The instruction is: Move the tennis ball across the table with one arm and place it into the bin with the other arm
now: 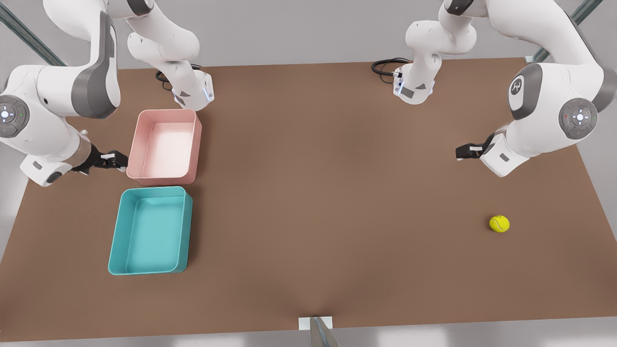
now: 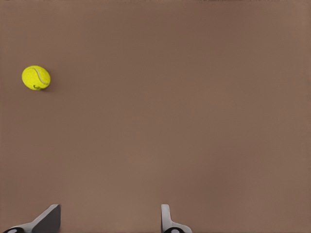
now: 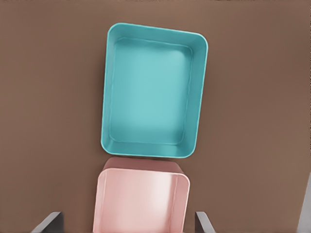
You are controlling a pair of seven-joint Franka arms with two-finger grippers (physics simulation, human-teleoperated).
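The tennis ball (image 1: 499,223), yellow-green with a pale seam, rests on the brown table (image 1: 337,168) near the front view's right. The left wrist view shows the tennis ball (image 2: 36,77) lying off to one side, well ahead of my left gripper (image 2: 108,221). That left gripper (image 1: 461,153) hovers open above the table, apart from the ball, holding nothing. The teal bin (image 1: 184,231) sits empty at the front view's left. My right gripper (image 1: 119,160) hangs open and empty beside the pink tub. In the right wrist view the bin (image 3: 155,30) lies beyond my right gripper (image 3: 126,224).
A pink tub (image 1: 196,144) stands just behind the teal bin, nearly touching it, and shows close in the right wrist view as the pink tub (image 3: 141,175). Both arm bases and black cables (image 1: 385,65) sit at the table's far edge.
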